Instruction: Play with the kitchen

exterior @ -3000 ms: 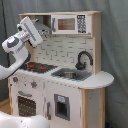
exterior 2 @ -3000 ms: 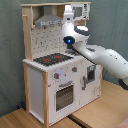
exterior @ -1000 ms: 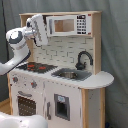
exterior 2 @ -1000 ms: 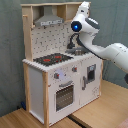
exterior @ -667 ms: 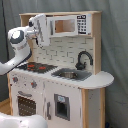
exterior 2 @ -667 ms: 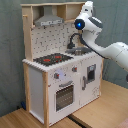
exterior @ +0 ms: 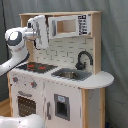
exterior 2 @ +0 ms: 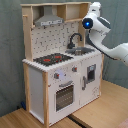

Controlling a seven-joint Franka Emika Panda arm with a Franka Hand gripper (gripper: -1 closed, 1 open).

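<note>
Right now your kitchen [exterior: 60, 75] fills the middle of both exterior views, standing upright on a wooden floor [exterior 2: 30, 117] before a grey curtain [exterior: 115, 45]. In the first exterior view the black-and-red hob [exterior: 36, 66] sits at centre left, the sink [exterior: 71, 74] just right of it, and the black faucet [exterior: 84, 59] rises behind the sink. The microwave [exterior: 67, 26] is in the upper middle of the frame, with the oven door [exterior: 26, 105] at lower left. In the second exterior view the grey hood [exterior 2: 49, 20] hangs in the upper left above the hob [exterior 2: 52, 59], and the oven door [exterior 2: 64, 95] faces the camera low in the centre.

Your arm [exterior: 17, 42] comes in from the left edge of the first exterior view and from the right edge of the second exterior view. Its white hand [exterior: 40, 29] is raised in the upper left of the first exterior view, up at the hood's level and just left of the microwave. You cannot tell from either view whether its fingers are apart or together, nor whether it touches the kitchen.
</note>
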